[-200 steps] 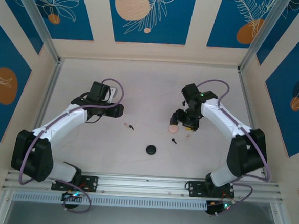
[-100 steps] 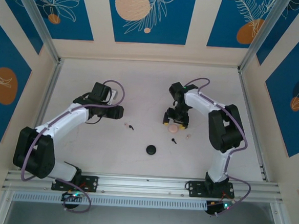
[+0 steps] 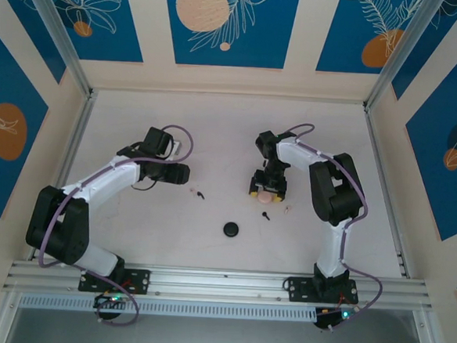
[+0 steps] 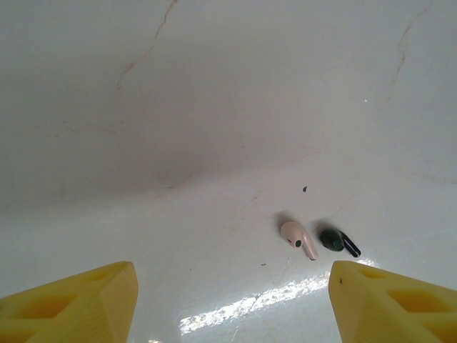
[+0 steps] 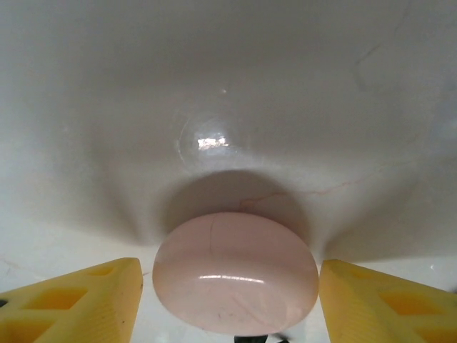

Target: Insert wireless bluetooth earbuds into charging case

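The pale pink charging case (image 5: 235,275) lies on the table between the yellow fingers of my right gripper (image 5: 232,304), which is open and straddles it with narrow gaps on both sides. From above, the case (image 3: 266,196) sits under the right gripper (image 3: 267,190). One black earbud (image 4: 338,241) lies beside a pink earbud-shaped piece (image 4: 298,239), just ahead of my open left gripper (image 4: 232,307). In the top view that earbud (image 3: 201,194) is right of the left gripper (image 3: 185,174). A second black earbud (image 3: 266,216) lies just below the case.
A larger round black disc (image 3: 231,229) rests on the white table (image 3: 215,131) toward the near side. A small pale piece (image 3: 288,209) lies right of the second earbud. Walls enclose the table on three sides.
The right arm has folded and its gripper has shifted left to straddle the pink case. The left gripper has lowered a little.
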Available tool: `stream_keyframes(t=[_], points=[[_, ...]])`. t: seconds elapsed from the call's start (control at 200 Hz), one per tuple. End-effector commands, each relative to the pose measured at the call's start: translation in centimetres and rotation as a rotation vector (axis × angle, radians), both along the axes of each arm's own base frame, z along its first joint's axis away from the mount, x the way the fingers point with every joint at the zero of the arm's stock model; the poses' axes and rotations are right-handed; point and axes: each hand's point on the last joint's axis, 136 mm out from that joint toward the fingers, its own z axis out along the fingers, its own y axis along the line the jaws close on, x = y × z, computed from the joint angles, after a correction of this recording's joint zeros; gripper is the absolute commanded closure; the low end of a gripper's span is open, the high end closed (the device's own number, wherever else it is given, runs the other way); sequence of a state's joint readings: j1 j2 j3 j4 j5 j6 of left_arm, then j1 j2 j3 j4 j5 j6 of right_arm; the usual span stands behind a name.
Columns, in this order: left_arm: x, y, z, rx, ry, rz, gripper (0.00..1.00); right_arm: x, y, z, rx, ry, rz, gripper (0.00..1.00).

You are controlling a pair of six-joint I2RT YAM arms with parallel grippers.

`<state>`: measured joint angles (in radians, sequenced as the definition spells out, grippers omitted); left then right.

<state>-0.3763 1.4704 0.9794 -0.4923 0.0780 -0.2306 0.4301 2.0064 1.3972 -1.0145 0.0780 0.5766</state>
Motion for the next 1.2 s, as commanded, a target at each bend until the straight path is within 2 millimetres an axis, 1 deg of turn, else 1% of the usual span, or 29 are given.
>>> stream_keyframes(t=[0.0, 0.13, 0.305, 0.365, 0.485, 0.555, 0.635, 0.725, 0.815, 1.0, 1.195], points=[[0.2, -0.3, 0.3, -0.001, 0.013, 0.0, 0.3, 0.0, 0.1, -0.2, 0.008, 0.026, -0.004, 0.36], [0.2, -0.4, 0.2, -0.001, 0.019, -0.001, 0.31, 0.1, 0.2, -0.6, 0.009, 0.032, 0.001, 0.4], [0.2, -0.5, 0.4, -0.005, 0.017, -0.002, 0.31, 0.1, 0.0, -0.7, 0.006, 0.023, 0.005, 0.51], [0.3, -0.6, 0.7, -0.012, 0.014, -0.004, 0.31, 0.2, 0.0, -0.4, 0.008, 0.007, 0.009, 0.53], [0.4, -1.2, 1.5, -0.041, 0.013, -0.023, 0.33, 0.6, 0.0, 0.7, 0.016, -0.075, 0.022, 0.54], [0.4, -1.9, 2.1, -0.07, 0.028, -0.038, 0.33, 1.1, 0.3, 1.8, 0.044, -0.154, 0.037, 0.54], [0.3, -3.1, 3.0, -0.13, 0.047, -0.07, 0.38, 1.6, 1.3, 3.3, 0.098, -0.261, 0.089, 0.55], [0.1, -4.4, 4.2, -0.198, 0.063, -0.104, 0.4, 1.9, 2.6, 5.1, 0.146, -0.391, 0.185, 0.55], [-0.2, -5.3, 5.5, -0.256, 0.06, -0.131, 0.41, 2.0, 4.1, 7.1, 0.184, -0.525, 0.294, 0.55], [-1.1, -7.3, 8.6, -0.397, 0.056, -0.197, 0.43, 1.2, 7.3, 10.5, 0.314, -0.746, 0.482, 0.55], [-2.0, -8.8, 11.0, -0.508, 0.069, -0.253, 0.47, 0.2, 9.1, 13.7, 0.44, -0.96, 0.635, 0.56]])
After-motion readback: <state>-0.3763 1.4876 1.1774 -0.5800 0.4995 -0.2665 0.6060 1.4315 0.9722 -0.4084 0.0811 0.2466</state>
